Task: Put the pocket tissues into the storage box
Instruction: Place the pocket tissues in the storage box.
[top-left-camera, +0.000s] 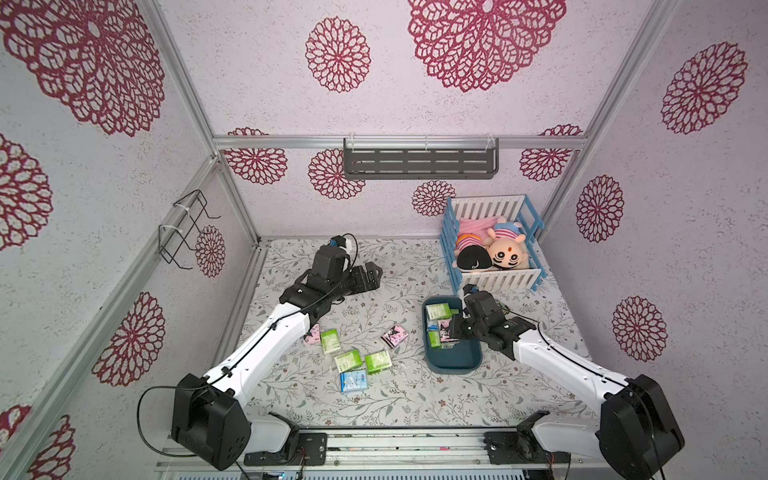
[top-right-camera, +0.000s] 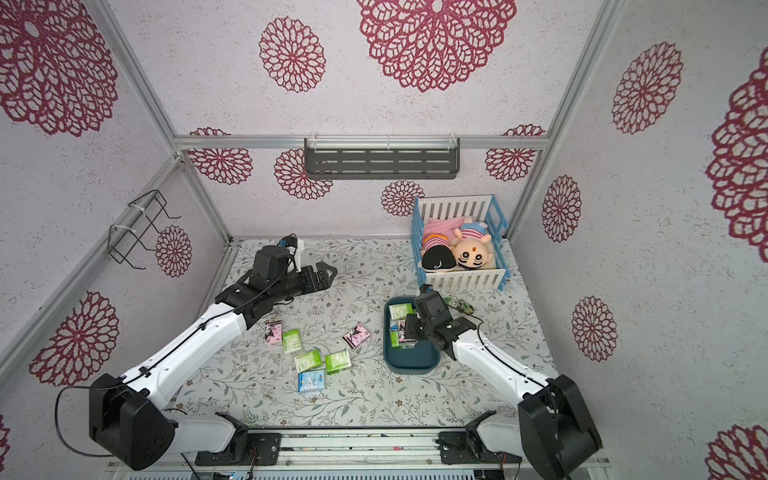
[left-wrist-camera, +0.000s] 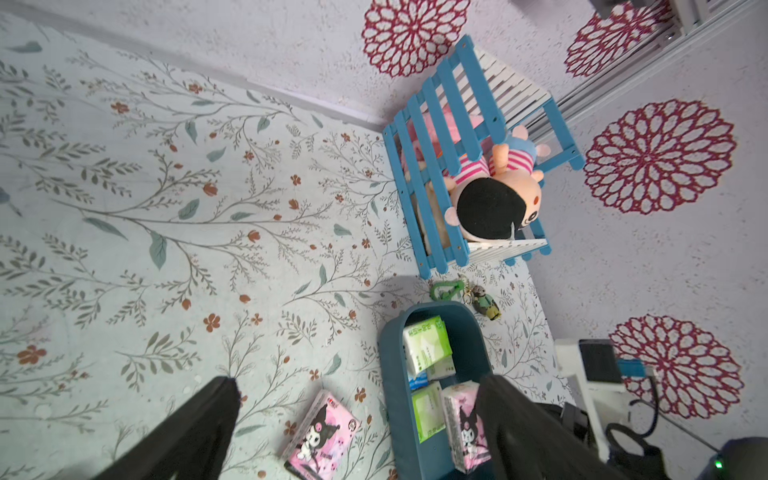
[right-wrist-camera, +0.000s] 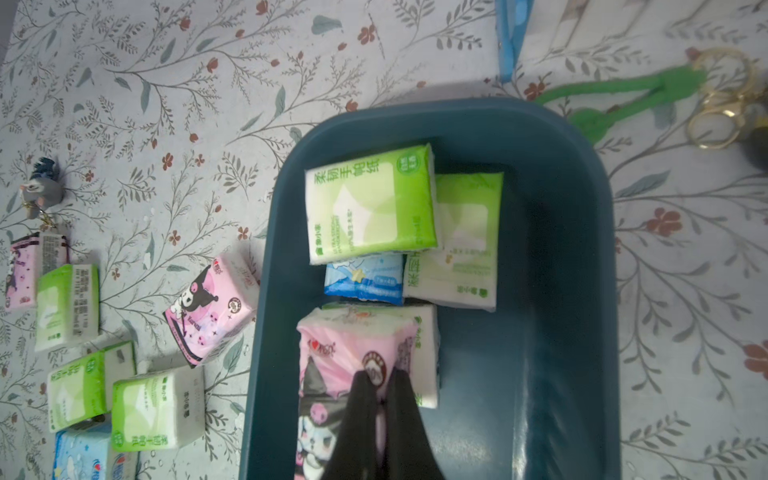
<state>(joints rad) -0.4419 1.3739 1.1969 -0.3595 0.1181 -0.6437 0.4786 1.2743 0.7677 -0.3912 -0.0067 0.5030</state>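
Over floral mat (top-left-camera: 415, 399), right claw (right-wrist-camera: 380, 388) clenches pink pack (right-wrist-camera: 332, 357) in storage box (right-wrist-camera: 561, 249); left claw (left-wrist-camera: 357, 380) released

Right wrist view: pink pack (right-wrist-camera: 328, 374) runs off the picture's edge and covers most of a green pack (right-wrist-camera: 428, 353); light blue pack (right-wrist-camera: 365, 280) partly buried.

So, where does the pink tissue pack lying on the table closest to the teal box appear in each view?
In a top view: pink pack near the centre, beside the storage box.
In a top view: likewise, beside the box.
Left wrist: in view, next to the box wall.
Right wrist: in view, next to the box wall.
Shared landmark: the storage box.
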